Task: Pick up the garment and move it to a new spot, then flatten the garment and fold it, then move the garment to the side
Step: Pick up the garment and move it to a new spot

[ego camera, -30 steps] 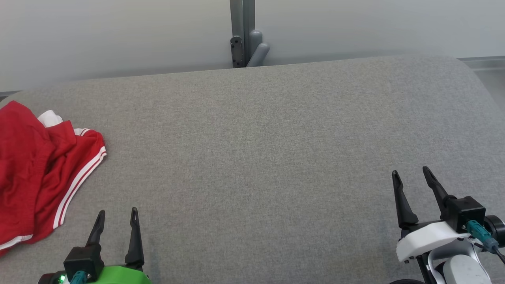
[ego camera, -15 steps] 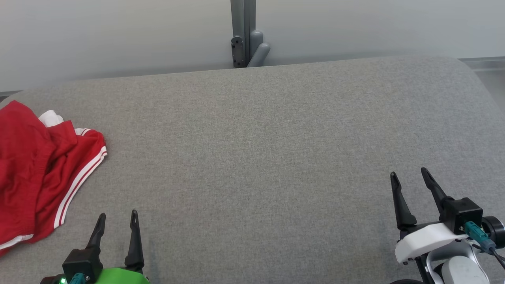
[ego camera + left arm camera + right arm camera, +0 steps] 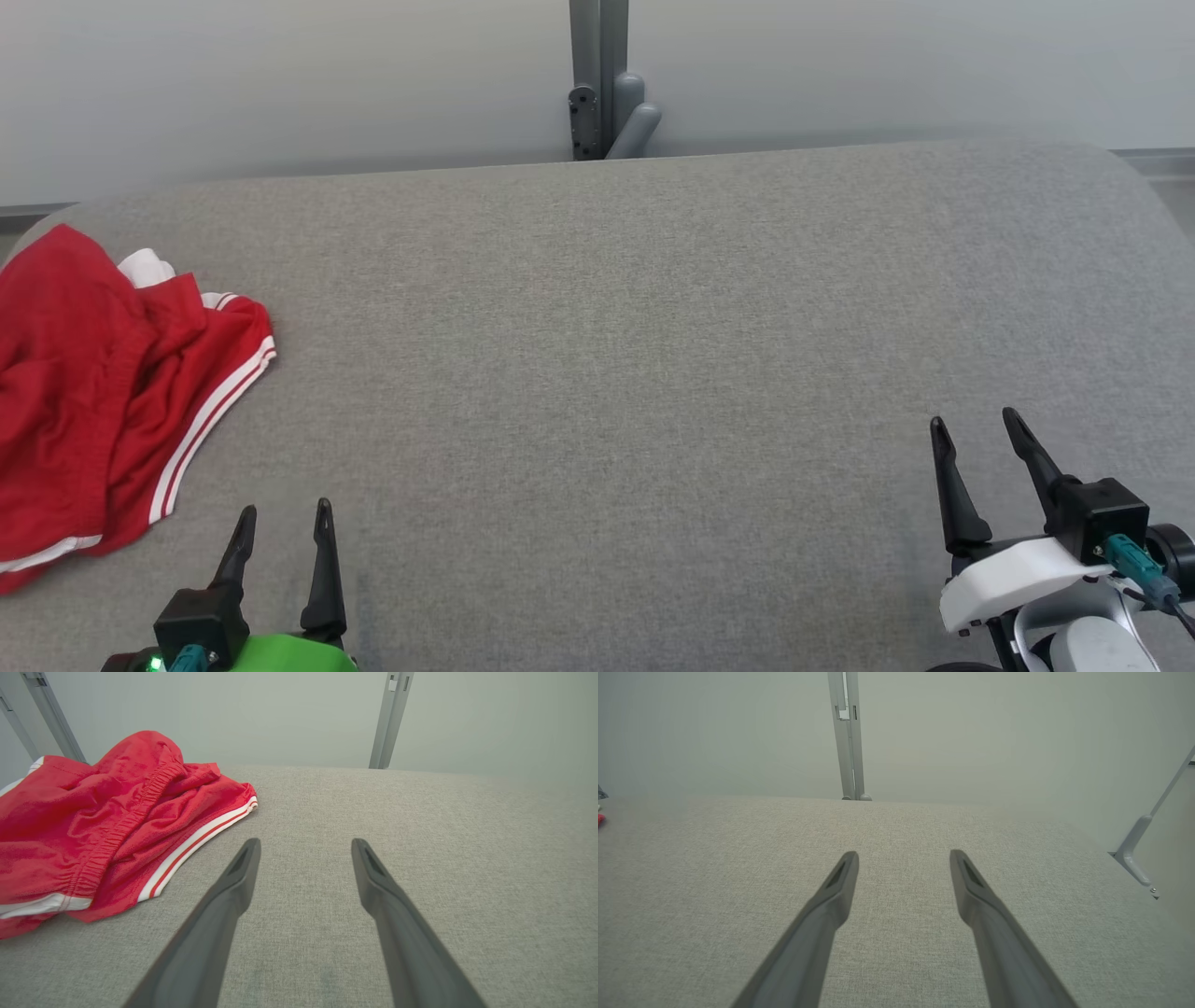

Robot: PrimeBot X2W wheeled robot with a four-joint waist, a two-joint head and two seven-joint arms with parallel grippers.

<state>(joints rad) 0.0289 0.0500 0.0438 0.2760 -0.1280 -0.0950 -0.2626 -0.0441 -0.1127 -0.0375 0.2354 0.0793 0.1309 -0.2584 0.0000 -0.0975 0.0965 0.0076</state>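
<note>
Garment: red shorts with white stripes (image 3: 112,392), crumpled in a heap. They sit ahead and to the left of the left gripper (image 3: 285,509), near its fingertips but not touching.
Left gripper: fingers spread with nothing between them, low over the grey padded surface (image 3: 607,373) and pointing forward past the shorts' striped hem.
Right gripper: the right gripper (image 3: 974,420) is parted and empty too, well apart from the garment, with only bare padding ahead of it.
Why like that: my guess is both are parked open so either can go in for a pinch. The left is the obvious one since it's the arm on the garment's side.
Stage: looks like the very start, pickup not yet done.
Next move: probably swing the left fingers left onto a raised fold. The elastic waistband (image 3: 126,826) bunches up nicely there.
Watch out: thin slippery fabric, so a shallow pinch could grab one layer and drag the rest.
Free space: loads of open padding to the gripper's right, good for the new spot.
</note>
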